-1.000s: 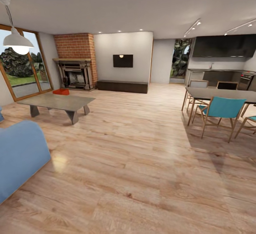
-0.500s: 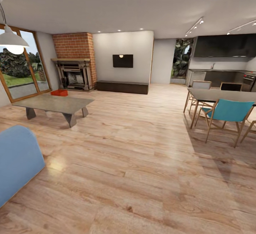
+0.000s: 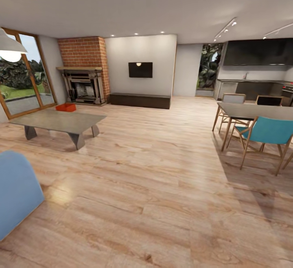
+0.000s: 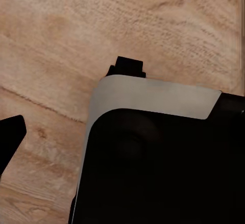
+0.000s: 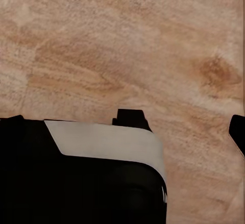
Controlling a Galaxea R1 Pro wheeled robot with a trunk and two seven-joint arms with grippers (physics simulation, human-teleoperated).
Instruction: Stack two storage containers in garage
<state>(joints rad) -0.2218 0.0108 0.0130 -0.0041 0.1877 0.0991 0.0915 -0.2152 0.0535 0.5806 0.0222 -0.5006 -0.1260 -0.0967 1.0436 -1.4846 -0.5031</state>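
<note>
I am in the living room, on its light wood plank floor [image 3: 162, 186]. One orange-red storage container [image 3: 66, 107] sits low at the far left, just beyond the grey coffee table [image 3: 57, 121] and in front of the brick fireplace [image 3: 83, 83]. It is far from me. In the left wrist view a dark fingertip [image 4: 11, 134] of my left gripper shows at the frame's edge over bare planks. In the right wrist view a dark fingertip [image 5: 238, 131] of my right gripper shows the same way. Nothing lies between the fingers of either gripper.
A light blue sofa [image 3: 16, 190] stands close at the left. A dining table [image 3: 254, 111] with teal chairs [image 3: 266, 131] is at the right. A long dark low cabinet [image 3: 140, 100] runs under the wall TV. My own dark base [image 4: 163, 163] shows below the wrists.
The camera has moved forward: the sofa and coffee table slid leftward in the picture and the dining chairs slid rightward. The container has stayed where it was.
</note>
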